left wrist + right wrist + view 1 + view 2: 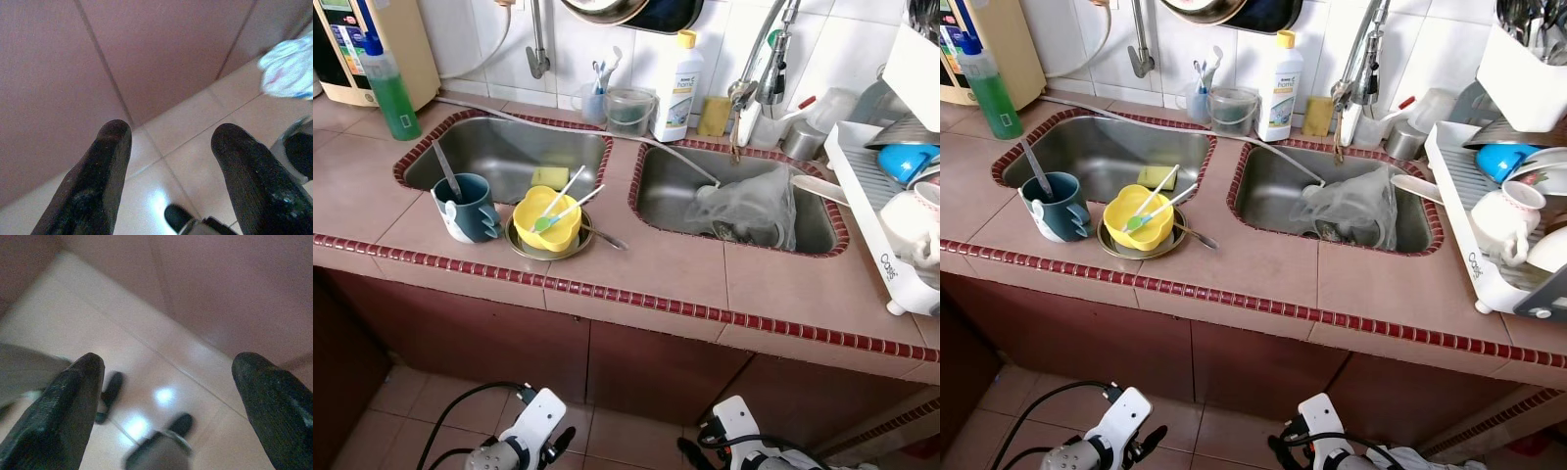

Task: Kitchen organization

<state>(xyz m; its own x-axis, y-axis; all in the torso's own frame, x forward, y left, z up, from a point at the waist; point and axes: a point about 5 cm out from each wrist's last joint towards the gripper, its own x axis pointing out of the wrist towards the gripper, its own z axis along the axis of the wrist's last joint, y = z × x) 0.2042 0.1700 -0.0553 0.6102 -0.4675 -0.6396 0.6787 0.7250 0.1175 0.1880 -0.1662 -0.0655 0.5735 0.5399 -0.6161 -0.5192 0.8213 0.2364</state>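
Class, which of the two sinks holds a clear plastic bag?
The right sink, below the faucet: a crumpled clear plastic bag lies in it. The left sink holds a yellow sponge.

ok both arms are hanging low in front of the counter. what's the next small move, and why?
Probably raise the left gripper toward the yellow bowl on the counter. Both grippers are open, empty and below the counter edge, the right gripper included. The bowl, holding utensils, sits on a plate beside the teal mug, in front of the left sink and nearer the left arm.
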